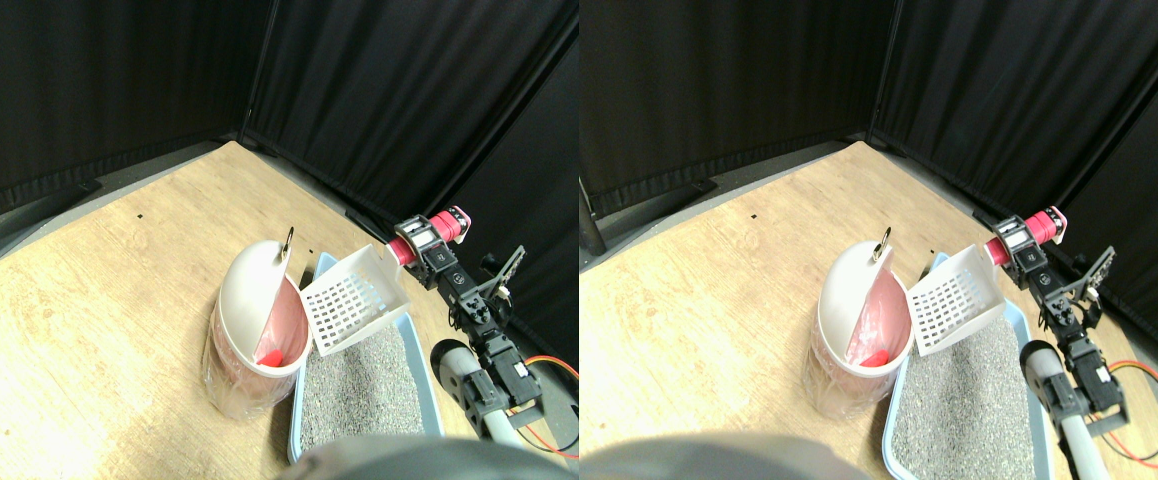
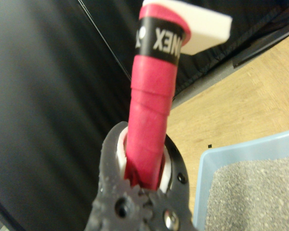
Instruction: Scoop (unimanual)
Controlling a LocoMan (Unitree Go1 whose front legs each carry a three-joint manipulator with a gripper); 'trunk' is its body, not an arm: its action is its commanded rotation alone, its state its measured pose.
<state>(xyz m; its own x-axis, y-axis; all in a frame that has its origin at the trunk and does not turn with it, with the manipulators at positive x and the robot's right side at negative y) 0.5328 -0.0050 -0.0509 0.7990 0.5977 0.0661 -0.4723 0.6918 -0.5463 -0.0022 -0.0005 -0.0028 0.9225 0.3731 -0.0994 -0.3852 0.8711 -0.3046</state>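
Observation:
A white slotted scoop (image 1: 354,297) with a red wrapped handle (image 1: 431,234) hangs tilted beside a white bin (image 1: 257,305) lined with pink plastic. A small red piece (image 1: 270,356) lies inside the bin. My right gripper (image 1: 423,250) is shut on the scoop's handle (image 2: 151,115); in the wrist view the jaws clamp both sides of the red grip. Below the scoop lies the light blue litter tray (image 1: 426,375) filled with grey granules (image 2: 260,192).
The bin's swing lid (image 1: 249,272) stands tipped open. Black curtains (image 1: 389,90) wall in the wooden floor (image 1: 89,300) at the back and right. Orange and black cables (image 1: 554,365) lie beside the arm at the right.

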